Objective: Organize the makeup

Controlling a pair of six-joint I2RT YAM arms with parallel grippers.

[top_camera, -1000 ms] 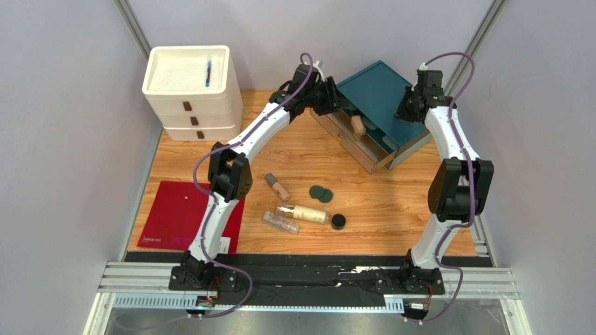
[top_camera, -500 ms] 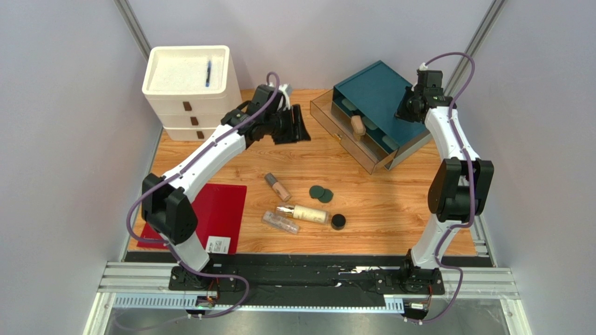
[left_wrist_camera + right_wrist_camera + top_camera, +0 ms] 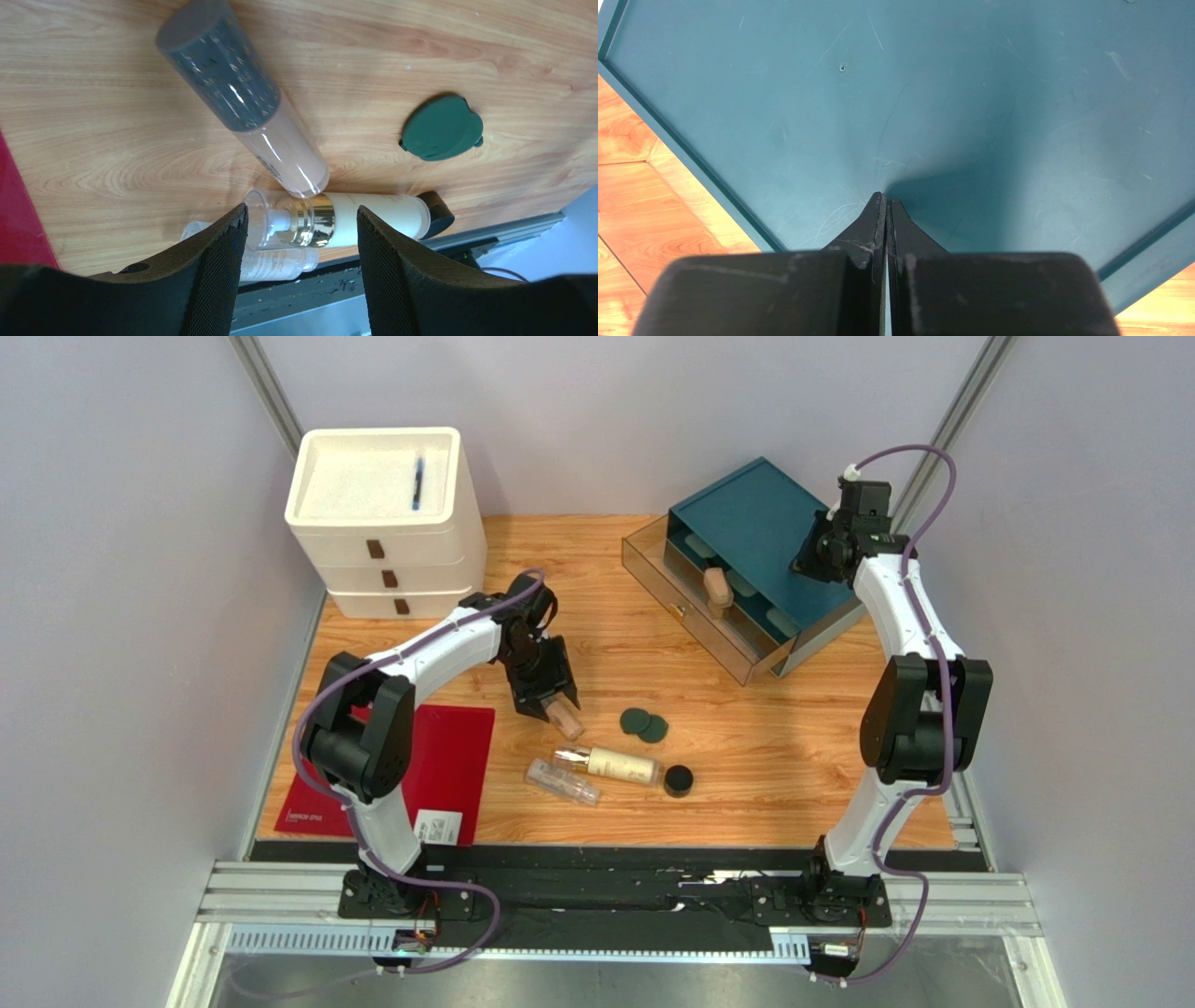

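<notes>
My left gripper [image 3: 543,689] is open and empty, low over the table beside a lying beige foundation bottle [image 3: 565,714]. In the left wrist view that bottle [image 3: 246,105] has a grey cap and lies ahead of my open left gripper [image 3: 302,218]. The cream gold-necked bottle [image 3: 372,218] [image 3: 622,765], the clear bottle [image 3: 270,262] [image 3: 561,783] and the black round jar [image 3: 679,780] lie just beyond. Two dark-green discs [image 3: 641,723] lie to the right. A second beige bottle [image 3: 718,592] lies in the organizer's drawer. My right gripper [image 3: 825,556] [image 3: 885,201] is shut, resting on the teal organizer top [image 3: 948,91].
A white three-drawer unit [image 3: 376,525] stands at the back left with a blue pen [image 3: 418,480] on top. The teal organizer [image 3: 751,518] with an open clear drawer [image 3: 671,577] stands at the back right. A red mat [image 3: 449,756] lies at the front left.
My left arm has swung from the organizer's drawer back and down to the bottles in the middle of the table. The right arm has not moved.
</notes>
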